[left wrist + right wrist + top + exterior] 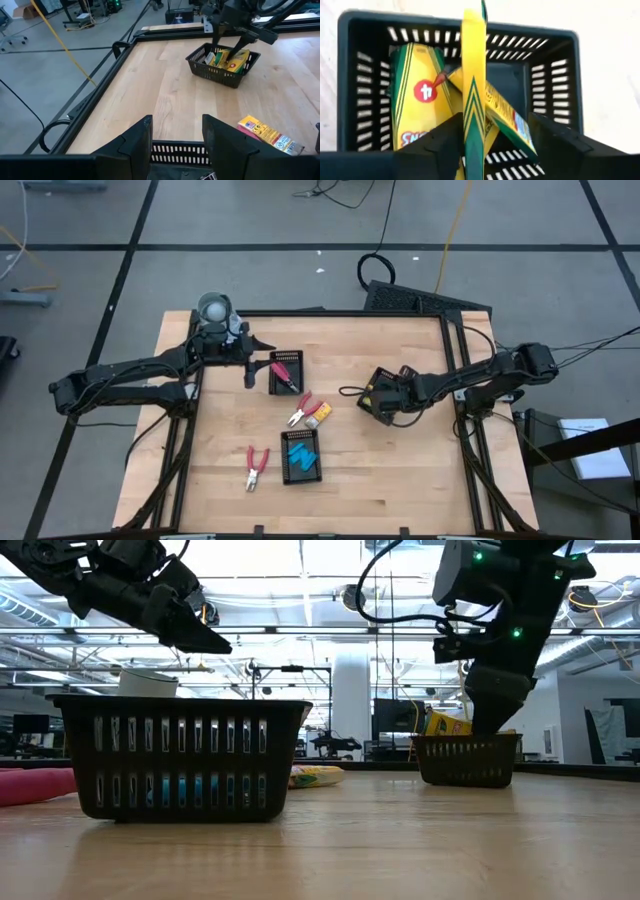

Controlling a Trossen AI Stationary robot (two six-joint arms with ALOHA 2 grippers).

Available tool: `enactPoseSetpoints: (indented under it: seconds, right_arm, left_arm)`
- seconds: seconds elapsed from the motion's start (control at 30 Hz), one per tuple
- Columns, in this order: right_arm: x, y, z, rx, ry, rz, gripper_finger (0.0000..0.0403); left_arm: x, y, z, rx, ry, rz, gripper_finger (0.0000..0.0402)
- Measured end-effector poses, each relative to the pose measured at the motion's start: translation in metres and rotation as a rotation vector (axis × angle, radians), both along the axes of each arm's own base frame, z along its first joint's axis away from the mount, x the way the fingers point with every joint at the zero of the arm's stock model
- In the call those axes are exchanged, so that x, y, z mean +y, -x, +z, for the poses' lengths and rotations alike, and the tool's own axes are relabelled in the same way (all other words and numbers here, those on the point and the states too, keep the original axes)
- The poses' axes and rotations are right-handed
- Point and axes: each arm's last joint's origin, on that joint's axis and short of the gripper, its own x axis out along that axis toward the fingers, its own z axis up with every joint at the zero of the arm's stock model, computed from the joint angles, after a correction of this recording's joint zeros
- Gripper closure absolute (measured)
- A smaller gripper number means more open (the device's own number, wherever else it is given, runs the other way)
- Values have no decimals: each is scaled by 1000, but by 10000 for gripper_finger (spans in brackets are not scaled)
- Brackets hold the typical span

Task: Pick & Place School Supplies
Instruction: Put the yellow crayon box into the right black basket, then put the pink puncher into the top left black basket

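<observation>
Straddling yellow box (pixel 473 75) — right gripper (pixel 492 137) parted

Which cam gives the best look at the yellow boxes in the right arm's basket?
Right wrist view: it looks straight down into the basket, with one yellow box lying flat and one standing on edge between the right tool's fingers. Left wrist view shows them from afar. Low view shows only a corner. In the high view the arm hides them.
</observation>
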Motion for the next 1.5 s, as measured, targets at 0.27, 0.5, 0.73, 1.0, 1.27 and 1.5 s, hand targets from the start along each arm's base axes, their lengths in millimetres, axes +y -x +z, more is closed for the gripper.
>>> enactPoseSetpoints:
  seconds: [0.27, 0.5, 0.73, 1.0, 1.27, 1.5]
  right_arm:
    - [1, -14, 24, -58, 140, 79, 162]
    - [12, -23, 67, -172, 288, 181, 161]
    - [32, -11, 82, -241, 348, 238, 163]
    - [71, -3, 75, -351, 319, 335, 175]
    - [110, 10, 67, -481, 263, 423, 176]
    - [124, 18, 66, -507, 238, 479, 175]
  left_arm:
    - [-4, 0, -4, 35, 26, -22, 224]
    - [-29, -3, -18, 176, 224, -32, 224]
    - [-75, 1, -33, 385, 374, 5, 225]
    - [-133, 14, -24, 494, 522, 2, 225]
    - [-184, 19, -44, 622, 731, 47, 225]
    - [-209, 3, -63, 673, 924, 99, 224]
